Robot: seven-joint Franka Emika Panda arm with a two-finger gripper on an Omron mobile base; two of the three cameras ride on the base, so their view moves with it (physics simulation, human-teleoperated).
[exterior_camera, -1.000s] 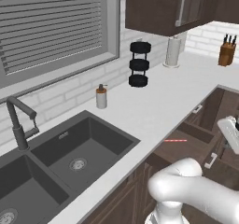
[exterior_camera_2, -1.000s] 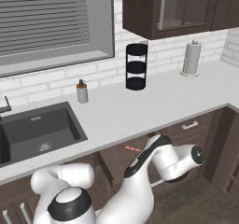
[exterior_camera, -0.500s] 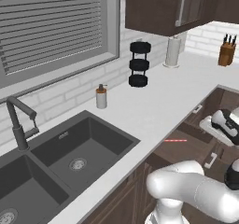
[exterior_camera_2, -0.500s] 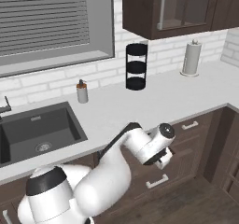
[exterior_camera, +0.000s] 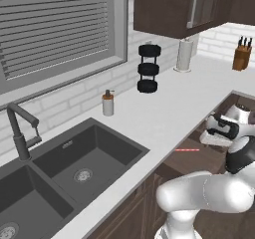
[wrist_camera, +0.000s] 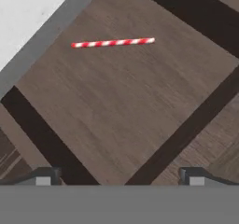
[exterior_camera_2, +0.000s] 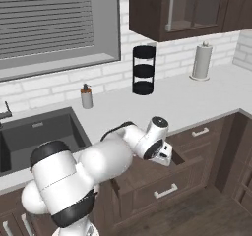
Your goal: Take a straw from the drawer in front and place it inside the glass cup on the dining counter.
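Note:
The drawer (exterior_camera_2: 163,191) stands pulled out under the white countertop, its brown wooden floor (wrist_camera: 116,106) in the hand view. A red-and-white striped straw (wrist_camera: 113,43) lies flat on that floor near the counter-side edge; it also appears as a thin red line (exterior_camera: 187,149) in the left base view. My gripper (wrist_camera: 119,177) hovers above the drawer and points down into it, open, with nothing between its widely spaced fingertips (wrist_camera: 44,176). It is a little way from the straw and does not touch it. The glass cup and dining counter are out of view.
On the countertop stand a soap dispenser (exterior_camera: 107,103), a black tiered rack (exterior_camera: 148,68), a paper towel roll (exterior_camera: 184,54) and a knife block (exterior_camera: 241,56). A dark double sink (exterior_camera: 74,158) with faucet (exterior_camera: 20,128) lies left. Upper cabinets (exterior_camera_2: 172,9) hang above.
The arm has swung the hand in from the right to above the open drawer. The jaws stayed open and the straw has not moved.

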